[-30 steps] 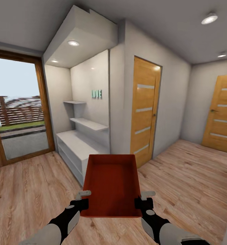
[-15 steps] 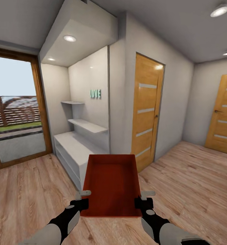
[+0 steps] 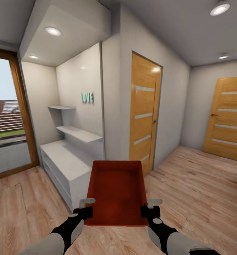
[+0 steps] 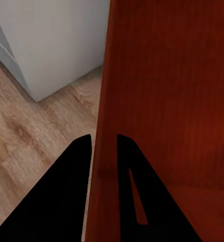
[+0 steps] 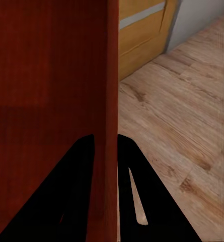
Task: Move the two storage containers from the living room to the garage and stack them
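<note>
An orange-red storage container (image 3: 117, 191) hangs level in front of me over light wood-plank flooring. My left gripper (image 3: 84, 209) is shut on its left wall near the closest corner. My right gripper (image 3: 151, 209) is shut on its right wall at the same depth. In the left wrist view the thin red wall (image 4: 102, 151) runs between the two black fingers (image 4: 66, 191). The right wrist view has the container wall (image 5: 109, 126) pinched between its fingers (image 5: 137, 196) in the same way. The bin is empty inside.
A low white cabinet (image 3: 61, 163) with wall shelves (image 3: 77, 132) stands just ahead on the left, its corner close to the bin. A wooden slatted door (image 3: 143, 113) is straight ahead, another door (image 3: 228, 118) at the far right. A glass patio door (image 3: 6, 124) is at left. Open plank floor lies to the right.
The whole view has shifted: the alcove, doors and patio window slid left and grew larger as the camera moved forward and turned right. The container and both grippers keep their place in the picture.
</note>
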Robot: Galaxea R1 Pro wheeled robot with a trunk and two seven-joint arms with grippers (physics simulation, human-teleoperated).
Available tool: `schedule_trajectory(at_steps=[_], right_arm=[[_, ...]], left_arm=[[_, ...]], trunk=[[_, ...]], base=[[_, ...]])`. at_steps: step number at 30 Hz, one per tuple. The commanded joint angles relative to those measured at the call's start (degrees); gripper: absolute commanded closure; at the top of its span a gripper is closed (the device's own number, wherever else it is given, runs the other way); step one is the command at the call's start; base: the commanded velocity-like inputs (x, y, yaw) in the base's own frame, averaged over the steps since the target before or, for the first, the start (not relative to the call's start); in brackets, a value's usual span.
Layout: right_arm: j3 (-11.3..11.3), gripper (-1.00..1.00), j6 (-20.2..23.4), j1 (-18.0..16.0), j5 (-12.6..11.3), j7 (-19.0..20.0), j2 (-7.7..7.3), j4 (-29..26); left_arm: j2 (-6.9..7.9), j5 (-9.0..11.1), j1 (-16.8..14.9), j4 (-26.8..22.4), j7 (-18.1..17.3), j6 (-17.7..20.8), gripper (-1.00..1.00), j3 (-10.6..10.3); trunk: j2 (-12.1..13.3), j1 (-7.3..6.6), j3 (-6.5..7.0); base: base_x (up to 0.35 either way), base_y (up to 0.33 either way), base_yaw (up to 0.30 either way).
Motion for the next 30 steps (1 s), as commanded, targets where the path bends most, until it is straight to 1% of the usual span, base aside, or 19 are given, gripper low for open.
schedule_trajectory(at_steps=[1,14,18,30], right_arm=[[-5.2,1.00,0.2,-0.1,-0.2,0.6,0.05,-2.9],[-5.2,1.00,0.2,-0.1,-0.3,0.6,0.05,-3.0],[-5.2,1.00,0.2,-0.1,-0.3,0.6,0.05,-3.0],[-5.2,1.00,0.2,-0.1,-0.3,0.6,0.05,-3.0]], left_arm=[[0.48,-0.1,0.0,-0.1,1.9,0.0,1.00,-0.5],[0.50,-0.1,0.0,-0.7,1.9,0.0,1.00,-0.5],[0.50,-0.1,0.0,-0.8,1.9,0.0,1.00,-0.5],[0.50,-0.1,0.0,-0.8,1.9,-0.1,1.00,-0.6]], trunk=[[-0.1,0.04,-0.08],[-0.1,0.04,0.18],[-0.1,0.04,0.26],[-0.1,0.04,0.52]], base=[[0.321,0.000,-0.281],[0.301,0.000,-0.282],[0.075,0.000,-0.283],[0.003,0.000,-0.283]])
